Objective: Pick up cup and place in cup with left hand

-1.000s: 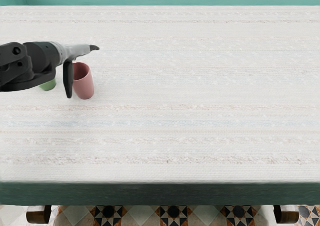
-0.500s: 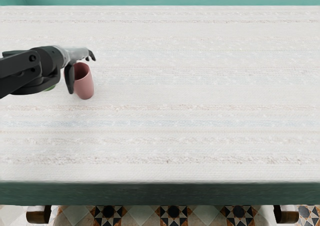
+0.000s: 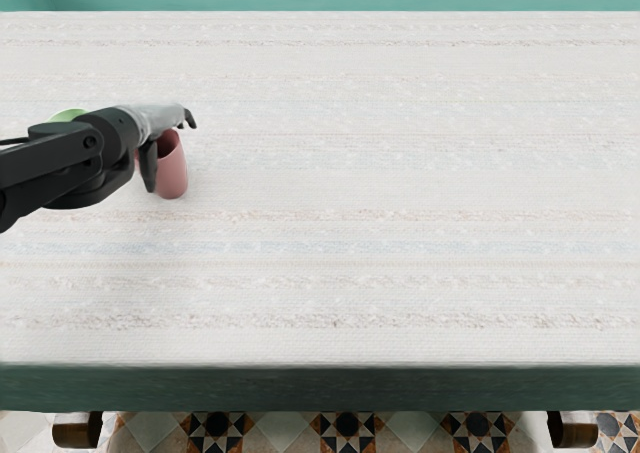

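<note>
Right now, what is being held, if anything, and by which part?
No hold shows: the left hand is open over the pink cup, thumb beside it.

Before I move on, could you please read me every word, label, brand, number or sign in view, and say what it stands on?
There are none: no readable text on the pink cup, the left hand, the striped tabletop or the floor tiles.
The green object is mostly hidden behind the arm, so I cannot tell about its covered part.
</note>
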Controlling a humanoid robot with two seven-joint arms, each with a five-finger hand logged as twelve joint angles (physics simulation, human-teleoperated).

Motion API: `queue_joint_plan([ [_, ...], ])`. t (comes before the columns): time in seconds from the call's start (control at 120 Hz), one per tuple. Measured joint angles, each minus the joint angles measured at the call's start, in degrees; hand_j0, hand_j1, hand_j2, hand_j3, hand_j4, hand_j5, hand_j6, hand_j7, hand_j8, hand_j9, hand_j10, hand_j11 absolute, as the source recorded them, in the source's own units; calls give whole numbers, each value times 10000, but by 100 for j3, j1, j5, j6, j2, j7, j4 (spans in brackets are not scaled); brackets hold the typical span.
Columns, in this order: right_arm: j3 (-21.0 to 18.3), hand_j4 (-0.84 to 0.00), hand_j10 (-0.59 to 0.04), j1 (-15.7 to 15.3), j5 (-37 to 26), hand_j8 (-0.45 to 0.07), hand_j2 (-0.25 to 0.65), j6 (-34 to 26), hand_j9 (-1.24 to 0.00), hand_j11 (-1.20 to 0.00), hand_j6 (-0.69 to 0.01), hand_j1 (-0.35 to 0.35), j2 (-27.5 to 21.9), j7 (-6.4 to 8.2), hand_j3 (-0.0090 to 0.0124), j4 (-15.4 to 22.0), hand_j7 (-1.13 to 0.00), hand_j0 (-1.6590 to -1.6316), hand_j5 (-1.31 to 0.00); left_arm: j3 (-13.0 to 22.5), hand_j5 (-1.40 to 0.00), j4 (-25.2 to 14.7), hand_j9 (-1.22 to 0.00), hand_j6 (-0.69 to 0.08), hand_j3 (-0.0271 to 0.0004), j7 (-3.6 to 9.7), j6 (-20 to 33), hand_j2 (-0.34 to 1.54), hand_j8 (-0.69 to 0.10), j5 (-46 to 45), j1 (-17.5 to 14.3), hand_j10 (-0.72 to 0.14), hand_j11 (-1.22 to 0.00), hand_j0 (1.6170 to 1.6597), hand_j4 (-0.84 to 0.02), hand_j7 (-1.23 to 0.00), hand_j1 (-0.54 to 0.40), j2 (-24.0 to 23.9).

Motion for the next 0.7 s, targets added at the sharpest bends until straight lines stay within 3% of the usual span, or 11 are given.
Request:
queue_joint_plan([
  [0.492,0,-241,-240,-7,0,-240,-48,-5,-311,-311,-241,-3203,0,-3,0,0,-311,-16581,-311,31,-4202,108,-4198,-3277,0,-9,22,678,-3275,28,54,-3261,-4196,16580,-3267,-4200,-358,36],
  [0.55,0,-241,-240,-19,0,-241,-48,-5,-311,-311,-241,-3203,0,-3,0,0,-311,-16581,-311,30,-4322,104,-4417,-3976,0,-9,27,813,-3730,45,78,-3470,-4415,16581,-3546,-4403,-576,37],
  [0.592,0,-241,-240,-24,0,-241,-48,-6,-311,-311,-242,-3203,0,-3,0,0,-311,-16581,-311,28,-4444,101,-4568,-4076,0,-9,28,1065,-3940,55,86,-3578,-4565,16580,-3679,-4523,-715,46],
  [0.7,2,-241,-240,-31,0,-241,-48,-7,-311,-311,-241,-3203,0,-3,0,-2,-311,-16581,-311,26,-4944,103,-4949,-3906,0,-8,21,1487,-3662,47,78,-3753,-4947,16574,-3795,-4933,-810,48],
])
